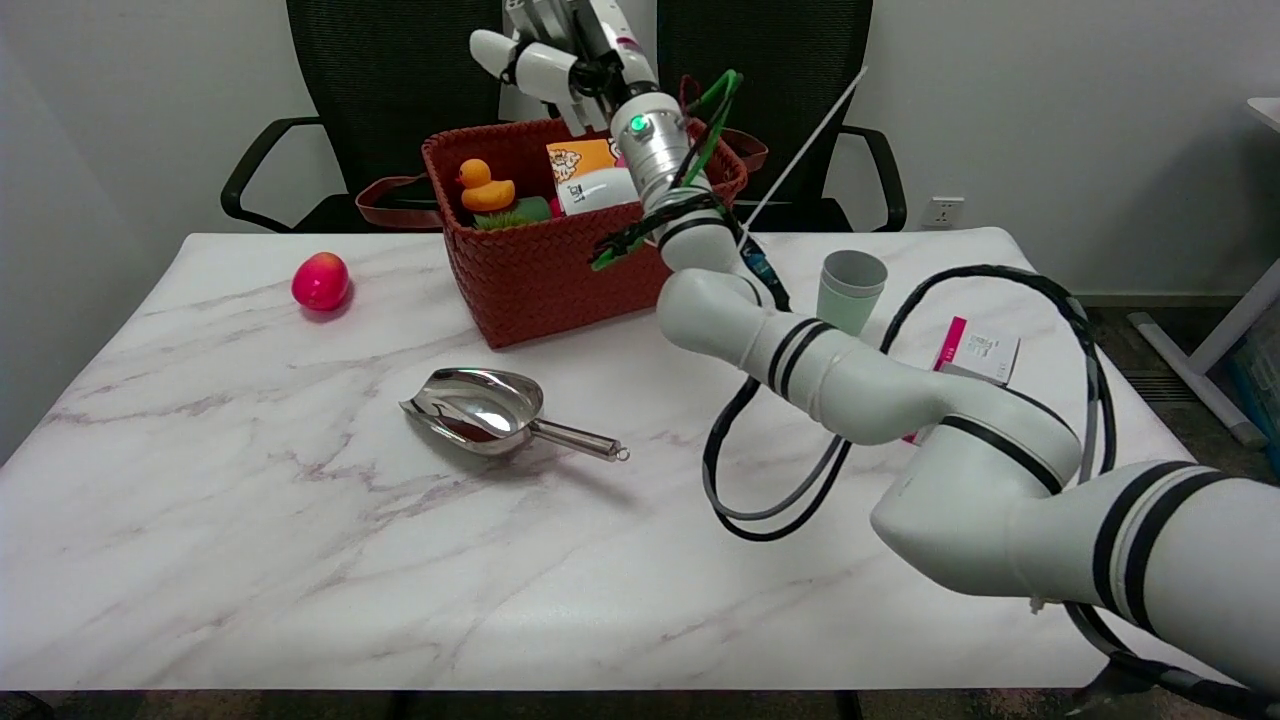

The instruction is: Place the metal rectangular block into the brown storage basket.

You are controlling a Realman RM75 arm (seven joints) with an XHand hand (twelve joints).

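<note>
Marble table (250, 560) | right hand (545, 55) above brown storage basket (530, 270), grip unclear | carton print unreadable

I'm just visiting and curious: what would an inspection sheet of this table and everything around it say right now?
Surface: white marble-pattern table, bare at the front.
Job's things: brown storage basket at the back; metal rectangular block not seen.
Clutter: rubber duck and an orange-white package in the basket; red fruit, metal scoop, green cup, pink-white box on the table.
Hands: right hand is above the basket's back edge, partly cut off at the top; cannot tell whether it holds anything.
Cables: black cable loops along the right arm; green cable near the wrist.
Surroundings: two black chairs, wall socket.
</note>
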